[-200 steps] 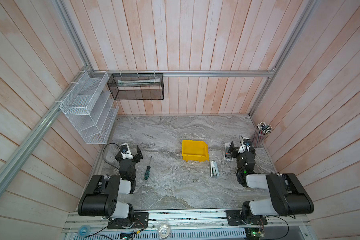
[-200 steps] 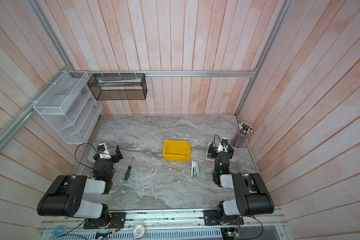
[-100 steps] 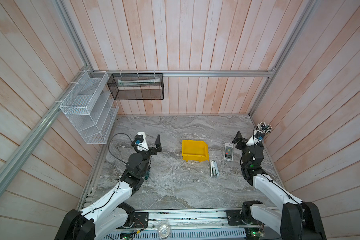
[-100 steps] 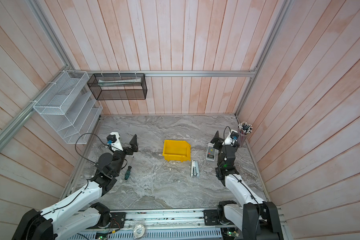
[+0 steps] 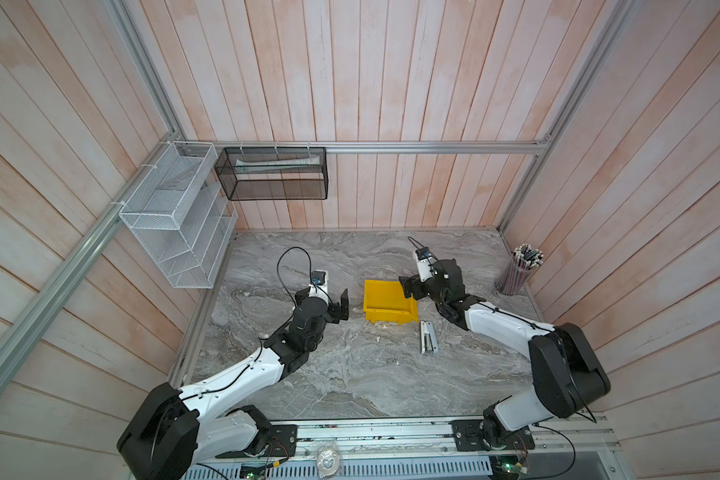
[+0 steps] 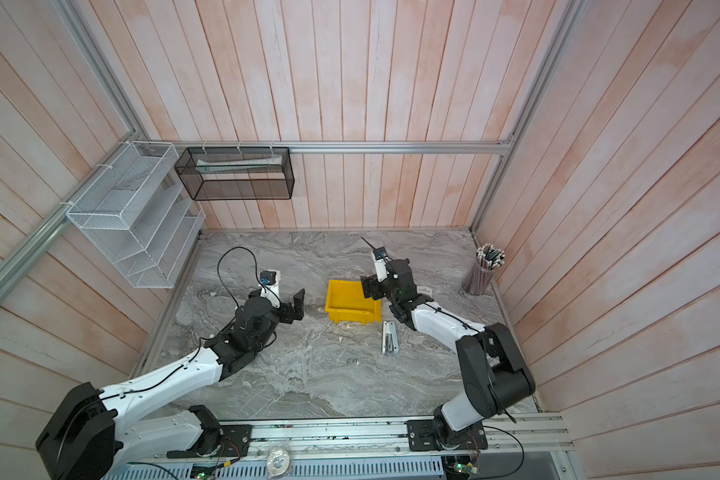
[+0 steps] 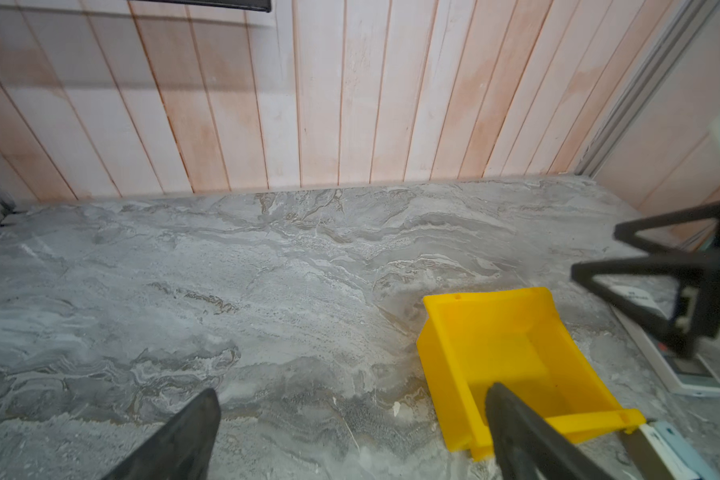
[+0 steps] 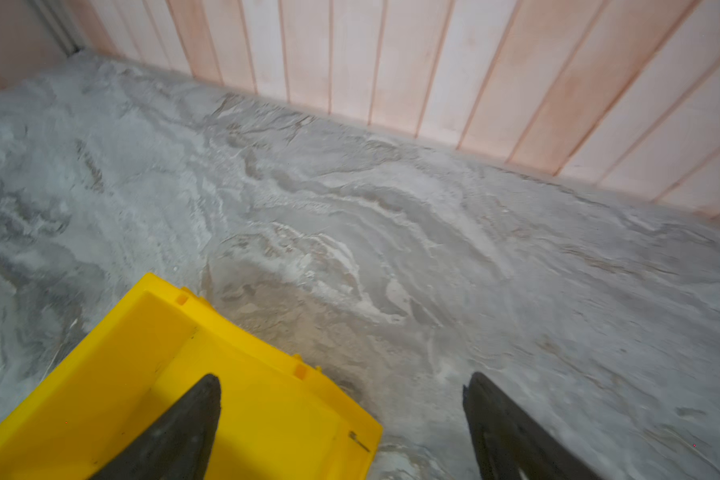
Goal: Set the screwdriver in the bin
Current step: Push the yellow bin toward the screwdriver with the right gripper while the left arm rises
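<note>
The yellow bin (image 5: 385, 300) (image 6: 347, 300) stands on the marble table, open top up and nothing in it. My left gripper (image 5: 342, 306) (image 6: 295, 305) hovers just left of the bin, open, with only bare table between its fingers (image 7: 352, 409). My right gripper (image 5: 407, 286) (image 6: 368, 286) is open at the bin's far right corner. In the right wrist view it (image 8: 344, 384) straddles the bin (image 8: 142, 374): one finger over the inside, the other over the table outside. The screwdriver is hidden; my left arm lies over its earlier place.
A white-grey stapler (image 5: 428, 337) (image 6: 390, 337) lies right of the bin's front. A cup of pencils (image 5: 518, 272) stands at the far right. A flat white device (image 7: 682, 374) lies right of the bin. A white wire rack (image 5: 175, 220) and black mesh basket (image 5: 273, 172) hang on the walls.
Both arms have unfolded from near the front edge and reached to the bin, one on each side. The left arm now covers the screwdriver's place.
</note>
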Tool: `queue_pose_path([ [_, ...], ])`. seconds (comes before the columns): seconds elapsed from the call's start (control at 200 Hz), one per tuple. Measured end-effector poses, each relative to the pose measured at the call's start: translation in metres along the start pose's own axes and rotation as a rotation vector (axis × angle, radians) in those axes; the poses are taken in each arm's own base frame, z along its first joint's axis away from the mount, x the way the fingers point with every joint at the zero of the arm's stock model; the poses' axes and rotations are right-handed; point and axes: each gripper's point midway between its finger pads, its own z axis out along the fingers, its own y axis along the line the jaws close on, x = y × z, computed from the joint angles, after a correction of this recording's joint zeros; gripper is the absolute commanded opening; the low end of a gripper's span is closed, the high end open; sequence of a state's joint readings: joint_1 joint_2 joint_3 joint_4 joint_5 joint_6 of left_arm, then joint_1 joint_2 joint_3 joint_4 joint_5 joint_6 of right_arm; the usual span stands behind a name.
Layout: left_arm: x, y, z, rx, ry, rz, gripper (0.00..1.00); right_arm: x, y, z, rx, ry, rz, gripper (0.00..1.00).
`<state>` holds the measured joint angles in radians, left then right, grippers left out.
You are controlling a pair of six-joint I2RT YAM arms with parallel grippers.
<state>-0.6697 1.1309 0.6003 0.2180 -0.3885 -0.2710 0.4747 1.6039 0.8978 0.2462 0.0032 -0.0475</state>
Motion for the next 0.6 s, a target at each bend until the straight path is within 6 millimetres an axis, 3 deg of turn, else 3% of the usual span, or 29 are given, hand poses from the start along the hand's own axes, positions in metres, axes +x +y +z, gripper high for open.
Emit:
queue_pose_path([
  [0.095,-0.003,0.006,-0.007,0.023,-0.001,-0.082,1.00,0.011,0.021,0.026,-0.037,0.078,-0.085,0.83],
  [0.235,0.013,0.003,-0.010,0.060,0.054,-0.139,1.00,0.028,0.026,0.048,-0.020,0.161,-0.151,0.78],
  [0.38,0.036,0.002,-0.011,0.079,0.119,-0.173,1.00,0.037,0.020,0.052,0.019,0.200,-0.183,0.61],
  [0.51,0.041,0.001,-0.010,0.084,0.133,-0.197,1.00,0.033,0.018,0.052,0.030,0.207,-0.192,0.45],
  [0.6,0.045,0.001,-0.008,0.078,0.147,-0.205,1.00,0.030,0.018,0.052,0.028,0.212,-0.192,0.41],
])
